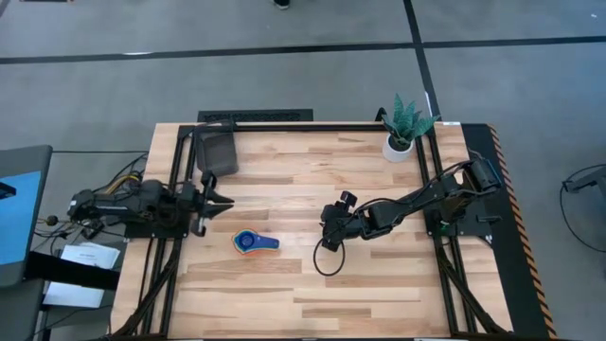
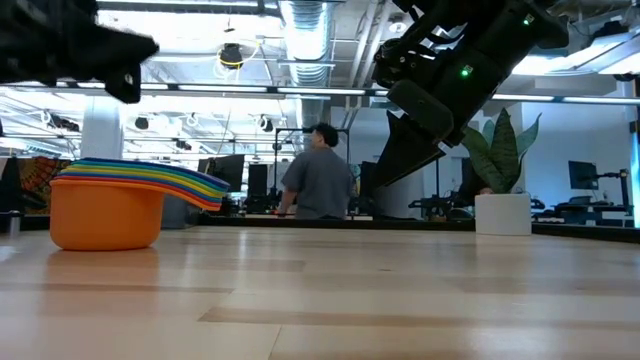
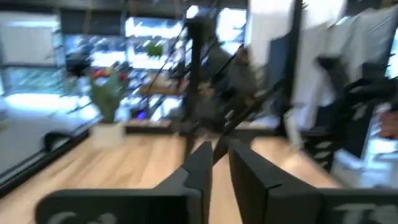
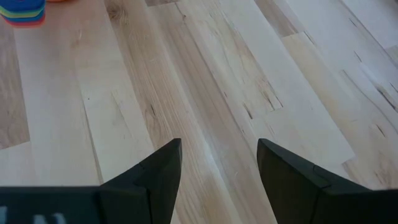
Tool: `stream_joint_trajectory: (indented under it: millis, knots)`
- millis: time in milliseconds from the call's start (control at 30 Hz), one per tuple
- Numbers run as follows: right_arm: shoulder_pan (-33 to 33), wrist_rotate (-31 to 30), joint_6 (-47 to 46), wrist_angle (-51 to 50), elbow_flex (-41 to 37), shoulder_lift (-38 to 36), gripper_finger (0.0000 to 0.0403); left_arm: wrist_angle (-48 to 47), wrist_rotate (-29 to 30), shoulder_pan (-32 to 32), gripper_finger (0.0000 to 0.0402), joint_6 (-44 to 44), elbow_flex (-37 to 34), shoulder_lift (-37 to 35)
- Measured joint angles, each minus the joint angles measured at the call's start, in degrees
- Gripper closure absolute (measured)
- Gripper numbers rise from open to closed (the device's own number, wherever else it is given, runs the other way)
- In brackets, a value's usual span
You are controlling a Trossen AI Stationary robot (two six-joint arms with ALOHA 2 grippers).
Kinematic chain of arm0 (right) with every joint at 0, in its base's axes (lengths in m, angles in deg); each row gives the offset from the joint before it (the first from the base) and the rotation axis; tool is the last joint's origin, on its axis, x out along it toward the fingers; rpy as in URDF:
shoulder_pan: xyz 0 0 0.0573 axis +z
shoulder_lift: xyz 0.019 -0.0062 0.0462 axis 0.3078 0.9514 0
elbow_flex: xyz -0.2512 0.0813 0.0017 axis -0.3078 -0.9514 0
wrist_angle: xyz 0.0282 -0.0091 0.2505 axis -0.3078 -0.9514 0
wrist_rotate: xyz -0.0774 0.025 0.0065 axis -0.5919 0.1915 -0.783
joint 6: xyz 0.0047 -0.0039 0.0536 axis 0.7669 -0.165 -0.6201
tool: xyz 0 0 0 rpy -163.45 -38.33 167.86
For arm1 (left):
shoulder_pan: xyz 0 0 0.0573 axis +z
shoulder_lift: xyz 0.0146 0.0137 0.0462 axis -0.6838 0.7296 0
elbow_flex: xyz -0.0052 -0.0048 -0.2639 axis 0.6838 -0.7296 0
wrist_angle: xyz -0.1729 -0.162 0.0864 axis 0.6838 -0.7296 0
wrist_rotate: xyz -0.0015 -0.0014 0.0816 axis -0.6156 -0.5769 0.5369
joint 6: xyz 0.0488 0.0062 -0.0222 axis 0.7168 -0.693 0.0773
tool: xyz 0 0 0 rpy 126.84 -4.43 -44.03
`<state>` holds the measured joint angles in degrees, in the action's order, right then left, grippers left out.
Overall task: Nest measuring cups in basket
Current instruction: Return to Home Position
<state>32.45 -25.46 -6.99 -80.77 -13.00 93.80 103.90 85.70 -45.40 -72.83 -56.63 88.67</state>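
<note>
The measuring cups (image 1: 254, 242) sit nested in one stack on the table left of centre, with a blue cup on top and the handles pointing right. In the low view the stack (image 2: 120, 205) rests on its orange bottom cup, handles fanned out. The dark basket (image 1: 216, 152) stands at the far left corner, and its inside does not show. My left gripper (image 1: 225, 201) hovers at the left edge, between basket and stack; its fingers (image 3: 219, 158) are nearly together with nothing between them. My right gripper (image 1: 327, 235) is open and empty above the table's middle, right of the stack (image 4: 23, 11).
A white pot with a green plant (image 1: 402, 128) stands at the far right corner. A black cable loop (image 1: 327, 260) hangs under the right gripper. A person (image 2: 320, 170) stands in the room beyond the table. Bare wood lies toward the near edge (image 1: 312, 303).
</note>
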Motion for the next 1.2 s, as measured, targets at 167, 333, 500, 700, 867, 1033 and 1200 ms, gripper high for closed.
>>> stream_joint_trajectory:
  millis: [167,333,500,700,867,1033,1200]
  knots:
    - [0.0,0.0,0.0,0.0,0.0,0.0,0.0169,-6.4,4.2,-0.3,0.0386,3.5,0.0,0.0]
    - [0.0,0.0,0.0,0.0,0.0,0.0,0.0169,-12.6,5.8,-0.3,0.04,4.7,-0.5,0.0]
    - [0.0,0.0,0.0,0.0,0.0,0.0,0.0169,-13.0,4.1,-0.2,0.0401,2.8,-0.5,0.5]
    - [0.0,0.0,0.0,0.0,0.0,0.0,0.0169,-12.6,6.2,0.2,0.0401,5.8,-0.5,0.6]
    - [0.0,0.0,0.0,0.0,0.0,0.0,0.0169,-12.4,6.6,1.2,0.0401,5.5,-0.5,0.6]
    - [0.0,0.0,0.0,0.0,0.0,0.0,0.0169,-12.3,6.4,1.2,0.0401,5.4,-0.5,0.6]
    - [0.0,0.0,0.0,0.0,0.0,0.0,0.0169,-12.3,6.4,1.2,0.0401,5.4,-0.6,0.6]
